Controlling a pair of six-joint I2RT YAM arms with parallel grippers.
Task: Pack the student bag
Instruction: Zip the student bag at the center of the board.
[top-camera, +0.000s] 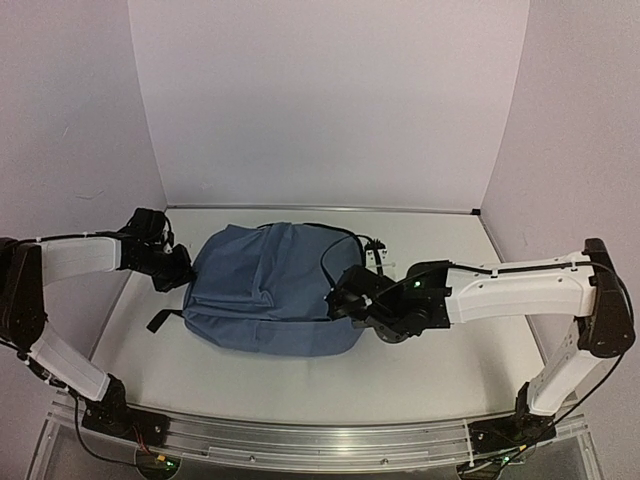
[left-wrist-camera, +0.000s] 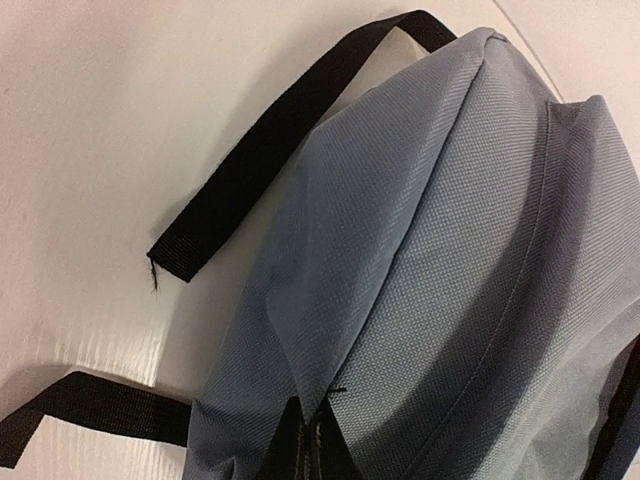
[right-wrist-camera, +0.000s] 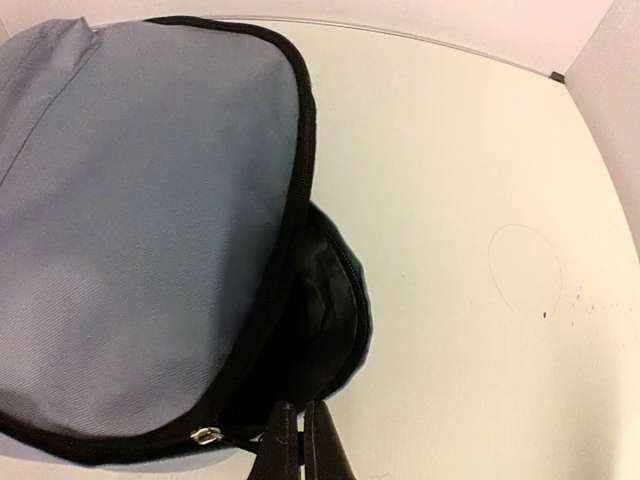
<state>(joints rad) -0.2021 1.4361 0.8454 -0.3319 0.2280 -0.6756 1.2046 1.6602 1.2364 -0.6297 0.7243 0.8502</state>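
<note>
Sideways, student bag (top-camera: 265, 290), long axis left-right, top rightward; left gripper (top-camera: 183, 272) and right gripper (right-wrist-camera: 301, 425) clenched

The student bag (right-wrist-camera: 140, 200) runs off the left frame edge; contents not visible. Beside the bag's opening, the right gripper (right-wrist-camera: 303, 415) is cut by the bottom edge.

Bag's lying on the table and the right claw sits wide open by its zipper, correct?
No: the right claw is shut, as the right wrist view shows. The student bag does lie on the table, claw by its zipper.
</note>
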